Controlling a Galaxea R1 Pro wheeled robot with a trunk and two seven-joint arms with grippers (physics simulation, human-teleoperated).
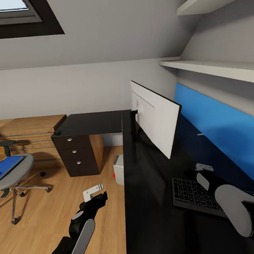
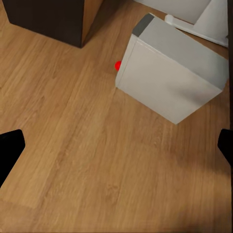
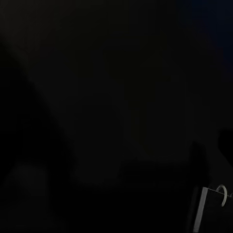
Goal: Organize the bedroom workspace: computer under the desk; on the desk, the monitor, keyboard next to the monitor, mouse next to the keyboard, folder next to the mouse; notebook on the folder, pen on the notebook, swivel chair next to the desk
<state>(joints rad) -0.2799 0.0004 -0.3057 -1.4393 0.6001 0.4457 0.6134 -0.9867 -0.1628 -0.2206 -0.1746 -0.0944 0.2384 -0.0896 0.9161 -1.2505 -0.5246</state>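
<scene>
The black desk (image 1: 148, 201) carries the monitor (image 1: 157, 119), seen from its white back, and the black keyboard (image 1: 191, 193) near the blue back panel. My right gripper (image 1: 201, 172) hovers just over the keyboard's far end, seemingly open and empty; the right wrist view is nearly black. The small black mouse (image 1: 57, 132) sits on the desk's far left corner. A thin white pen (image 1: 201, 134) lies by the panel. The grey computer (image 1: 119, 169) (image 2: 170, 73) stands on the floor at the desk's edge. My left gripper (image 1: 95, 193) (image 2: 116, 150) hangs open above the floor near it. The blue folder (image 1: 6, 167) lies on the swivel chair (image 1: 14, 176). The notebook is out of view.
A dark three-drawer unit (image 1: 77, 153) stands under the desk's far wing, with a light wooden dresser (image 1: 28, 133) behind the chair. White shelves (image 1: 214, 67) jut out above the blue back panel (image 1: 223, 131). Wood floor (image 1: 47, 225) stretches between chair and desk.
</scene>
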